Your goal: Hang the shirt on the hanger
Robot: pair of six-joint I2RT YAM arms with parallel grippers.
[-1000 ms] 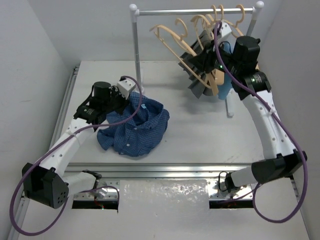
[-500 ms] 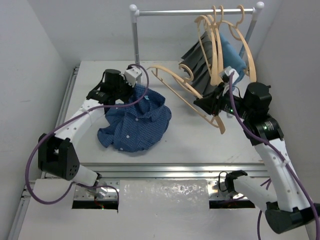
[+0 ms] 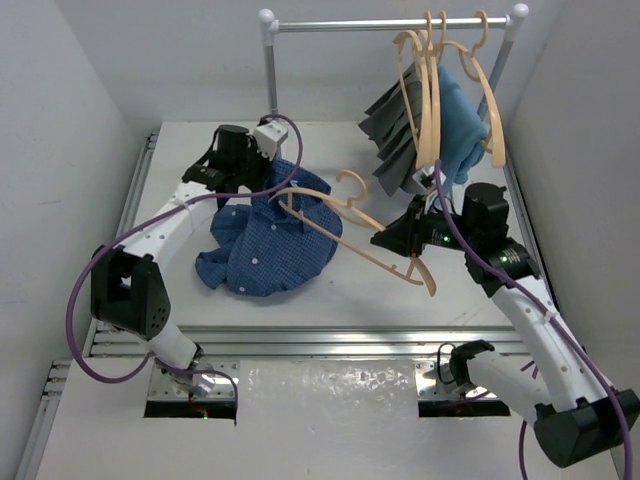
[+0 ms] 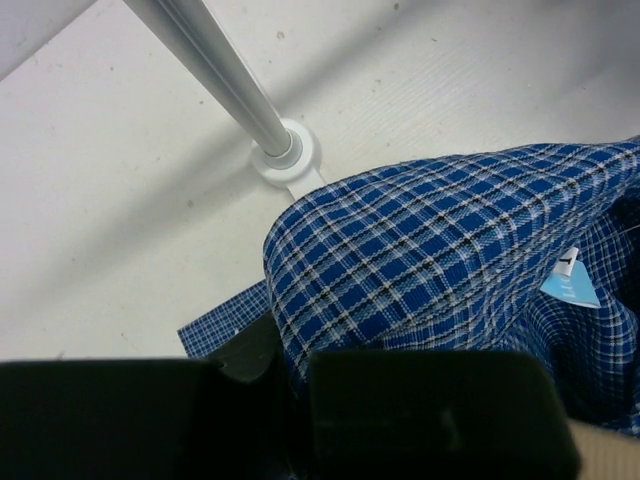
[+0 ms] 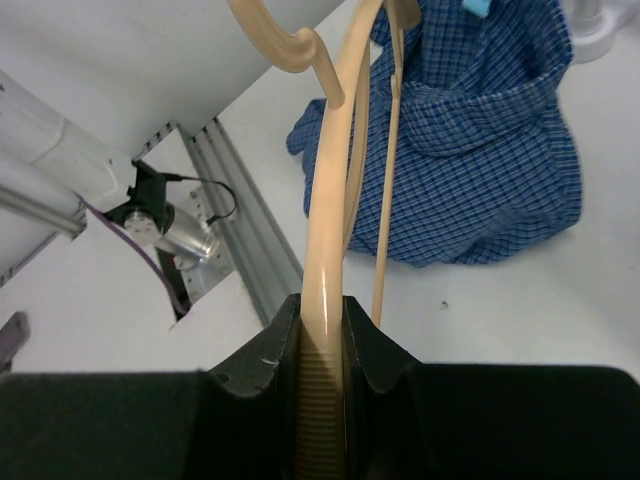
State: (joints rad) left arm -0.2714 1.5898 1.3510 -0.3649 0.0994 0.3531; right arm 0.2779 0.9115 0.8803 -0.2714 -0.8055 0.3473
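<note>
Leftward, right claw (image 5: 322, 340) holds hanger (image 5: 325, 200) (over shirt (image 3: 270, 245)); left claw (image 4: 290, 365) pinches shirt.

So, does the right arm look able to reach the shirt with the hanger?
Probably yes. The right gripper clamps the hanger, whose far tip overlaps the shirt in the top view, and nothing stands between them. The left gripper pinches the shirt's edge near the rack post.
</note>
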